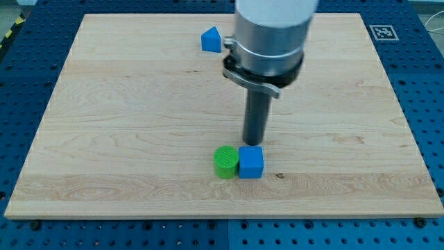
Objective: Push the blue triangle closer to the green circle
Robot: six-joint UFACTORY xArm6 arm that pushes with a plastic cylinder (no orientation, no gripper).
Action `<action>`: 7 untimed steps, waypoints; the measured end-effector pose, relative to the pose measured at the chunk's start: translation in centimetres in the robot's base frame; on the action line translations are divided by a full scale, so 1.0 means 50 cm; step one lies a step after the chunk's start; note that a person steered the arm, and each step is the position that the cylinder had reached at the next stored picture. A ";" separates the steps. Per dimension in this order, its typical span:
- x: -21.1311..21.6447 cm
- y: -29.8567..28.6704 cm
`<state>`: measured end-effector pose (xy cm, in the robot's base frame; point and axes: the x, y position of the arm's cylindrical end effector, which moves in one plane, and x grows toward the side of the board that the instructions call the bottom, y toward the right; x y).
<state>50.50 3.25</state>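
The blue triangle [211, 39] is a small wedge with its point upward, sitting near the view's top edge of the wooden board [104, 139], just left of the arm's grey barrel [270, 35]. The green circle [225, 162] lies well apart from it, toward the view's bottom, touching a blue cube [251, 162] on its right. My tip [254, 142] rests just behind that cube. There is no claw, only the rod.
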 end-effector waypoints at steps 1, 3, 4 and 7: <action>-0.028 -0.053; -0.083 -0.156; -0.113 -0.190; -0.246 -0.292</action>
<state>38.19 -11.38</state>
